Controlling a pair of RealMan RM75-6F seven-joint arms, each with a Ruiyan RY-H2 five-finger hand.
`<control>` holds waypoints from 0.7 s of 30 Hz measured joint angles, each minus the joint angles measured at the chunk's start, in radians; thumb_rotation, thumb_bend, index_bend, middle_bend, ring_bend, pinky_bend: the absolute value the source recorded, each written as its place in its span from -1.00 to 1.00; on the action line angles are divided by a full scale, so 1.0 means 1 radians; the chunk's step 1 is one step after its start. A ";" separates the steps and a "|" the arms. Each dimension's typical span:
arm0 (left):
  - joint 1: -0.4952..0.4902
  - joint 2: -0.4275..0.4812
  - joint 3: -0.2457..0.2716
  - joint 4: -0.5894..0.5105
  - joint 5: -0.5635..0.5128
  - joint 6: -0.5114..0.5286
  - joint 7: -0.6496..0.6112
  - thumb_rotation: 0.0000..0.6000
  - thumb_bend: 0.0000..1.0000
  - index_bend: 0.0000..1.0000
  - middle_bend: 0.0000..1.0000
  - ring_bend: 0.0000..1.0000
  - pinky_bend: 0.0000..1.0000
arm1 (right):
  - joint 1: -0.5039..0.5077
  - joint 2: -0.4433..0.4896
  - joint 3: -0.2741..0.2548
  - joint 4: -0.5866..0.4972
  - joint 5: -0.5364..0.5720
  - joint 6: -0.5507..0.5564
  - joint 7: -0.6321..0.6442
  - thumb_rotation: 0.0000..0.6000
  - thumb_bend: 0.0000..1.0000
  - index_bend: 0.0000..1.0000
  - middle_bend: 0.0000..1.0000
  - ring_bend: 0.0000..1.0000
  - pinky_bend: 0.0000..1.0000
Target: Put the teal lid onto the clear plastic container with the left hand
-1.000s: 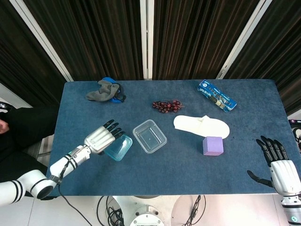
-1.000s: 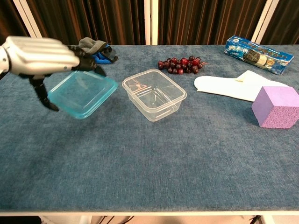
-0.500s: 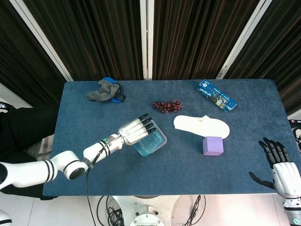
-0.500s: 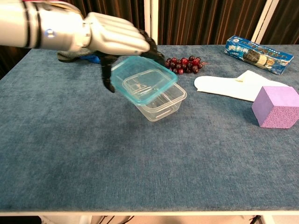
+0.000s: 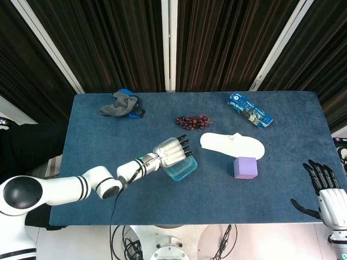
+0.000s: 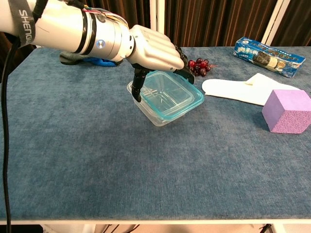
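Observation:
My left hand [image 5: 169, 152] [image 6: 153, 51] holds the teal lid [image 5: 181, 168] [image 6: 176, 94] over the clear plastic container [image 6: 163, 116] near the middle of the table. In the chest view the lid lies on the container's top, shifted a little to the right, with the container's near wall showing below it. The fingers reach over the lid's far edge and the thumb hangs down at its left side. From the head view the container is almost hidden under the lid and hand. My right hand [image 5: 325, 190] hovers off the table's near right corner, fingers spread, holding nothing.
A purple cube [image 5: 245, 167] [image 6: 287, 110] and a white slipper [image 5: 232, 144] [image 6: 239, 91] lie right of the container. Dark grapes [image 5: 191, 122] [image 6: 201, 64] sit just behind it. A blue cookie pack [image 5: 249, 110] [image 6: 265, 56] is at the back right, a grey and blue cloth [image 5: 122, 105] at the back left.
My left hand has carried the teal lid from the table's left side rightward and lowered it over the clear container. The right hand has drawn slightly back toward the near edge.

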 measured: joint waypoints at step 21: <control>-0.023 0.012 0.023 0.098 0.235 -0.065 -0.299 1.00 -0.58 -0.42 -0.64 -1.00 -1.00 | -0.004 0.013 0.007 -0.043 0.014 -0.010 -0.043 1.00 -0.80 -1.00 -0.96 -1.00 -1.00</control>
